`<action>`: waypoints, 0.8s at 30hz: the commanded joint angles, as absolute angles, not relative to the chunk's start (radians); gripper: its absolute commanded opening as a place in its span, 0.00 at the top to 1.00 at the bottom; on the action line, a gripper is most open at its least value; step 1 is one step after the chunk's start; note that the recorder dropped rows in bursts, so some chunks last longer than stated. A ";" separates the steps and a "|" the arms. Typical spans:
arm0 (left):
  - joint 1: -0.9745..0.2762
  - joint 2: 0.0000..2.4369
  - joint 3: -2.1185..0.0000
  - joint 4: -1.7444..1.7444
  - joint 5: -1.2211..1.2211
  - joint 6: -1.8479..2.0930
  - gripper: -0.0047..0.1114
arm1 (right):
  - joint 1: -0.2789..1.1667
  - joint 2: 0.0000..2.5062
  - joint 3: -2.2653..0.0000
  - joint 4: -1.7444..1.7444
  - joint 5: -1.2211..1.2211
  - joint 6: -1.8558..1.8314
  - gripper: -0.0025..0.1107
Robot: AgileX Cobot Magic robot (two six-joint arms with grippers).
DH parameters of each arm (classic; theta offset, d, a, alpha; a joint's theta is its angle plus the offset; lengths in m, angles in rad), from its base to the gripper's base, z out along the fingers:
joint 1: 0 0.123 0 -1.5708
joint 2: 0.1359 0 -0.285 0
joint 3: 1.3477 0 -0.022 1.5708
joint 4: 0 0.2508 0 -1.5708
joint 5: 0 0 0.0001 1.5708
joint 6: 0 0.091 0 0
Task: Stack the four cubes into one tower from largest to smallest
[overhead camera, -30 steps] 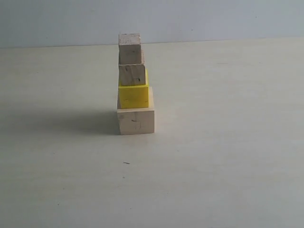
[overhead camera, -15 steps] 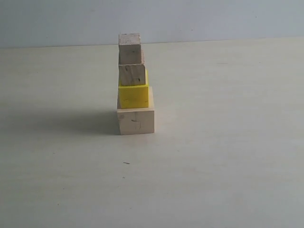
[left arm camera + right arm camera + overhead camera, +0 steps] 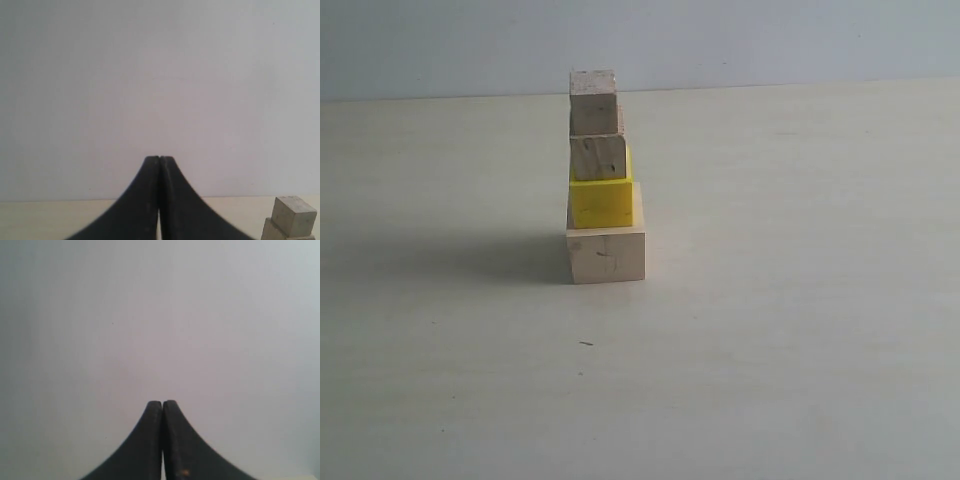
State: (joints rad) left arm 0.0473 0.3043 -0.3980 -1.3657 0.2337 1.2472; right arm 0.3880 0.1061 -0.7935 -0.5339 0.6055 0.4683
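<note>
The tower (image 3: 600,170) is up: four cubes in one column, standing left of centre on the table (image 3: 800,330), towards its far edge. At the base sits the large pale wooden cube (image 3: 606,255), flat on the surface. On it rests the bright yellow cube (image 3: 602,203), a touch narrower. Above that comes a light-brown wooden cube (image 3: 598,157), and crowning it is the top wooden cube (image 3: 594,102), speckled in the grain. Left edges line up, the right side steps inward, and the whole stack looks upright.

Both claws are well clear of it. The left gripper (image 3: 159,159) has its black fingers pressed tip to tip, nothing between them. The right gripper (image 3: 162,403) is the same, pinched together and empty.

From the left wrist, only the top cube and a corner of the one beneath peek in at the frame's edge; the rest is cut off. The right wrist faces blank wall.

The table is matte cream, with a soft shadow (image 3: 470,255) lying left of the tower and a tiny dark speck (image 3: 585,343) in front. Behind is a plain grey-blue wall (image 3: 770,40).
</note>
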 commanded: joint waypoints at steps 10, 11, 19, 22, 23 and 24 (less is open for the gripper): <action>0.047 0.302 -0.395 -1.366 0.240 1.242 0.96 | 0.384 0.084 -0.788 -0.524 0.642 0.474 0.98; 0.047 0.302 -0.395 -1.366 0.240 1.242 0.96 | 0.384 0.084 -0.788 -0.524 0.642 0.474 0.98; 0.047 0.297 -0.395 -1.366 0.240 1.244 0.96 | 0.384 0.084 -0.788 -0.524 0.642 0.474 0.98; 0.047 0.247 -0.395 -1.366 0.240 1.244 0.96 | 0.384 0.084 -0.788 -0.524 0.642 0.474 0.98; 0.047 0.221 -0.395 -1.366 0.240 1.244 0.96 | 0.384 0.084 -0.788 -0.524 0.642 0.474 0.98; 0.048 0.191 -0.395 -1.366 0.240 1.244 0.96 | 0.384 0.084 -0.788 -0.524 0.642 0.474 0.98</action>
